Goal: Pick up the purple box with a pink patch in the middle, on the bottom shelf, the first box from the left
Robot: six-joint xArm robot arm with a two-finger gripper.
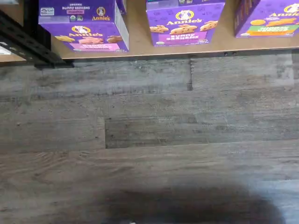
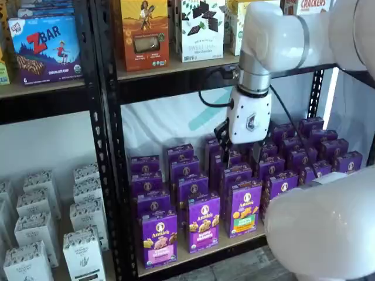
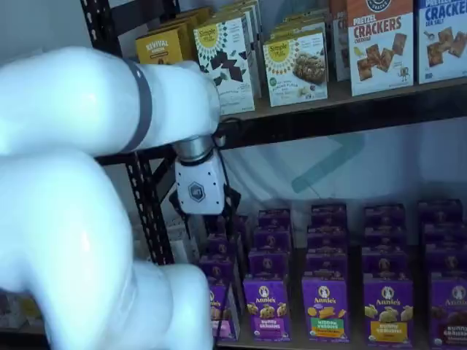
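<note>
The purple box (image 1: 84, 29) with the pink patch stands at the front left corner of the bottom shelf (image 1: 140, 44); the wrist view looks down on it from in front. In a shelf view the same purple box (image 2: 159, 237) heads the leftmost row. In a shelf view the arm half hides the purple box (image 3: 222, 310). My gripper (image 2: 240, 149) hangs over the floor in front of the shelf, up and to the right of that box, with nothing between its fingers. Its two black fingers stand apart, so it is open. It also appears as the gripper (image 3: 204, 215) below the white wrist.
A carton with a violet patch (image 1: 184, 23) and one with a green patch (image 1: 268, 21) stand beside the target. A black rack upright (image 2: 108, 146) borders the row on the left, with white cartons (image 2: 82, 246) beyond it. Grey wood floor (image 1: 149, 140) lies in front.
</note>
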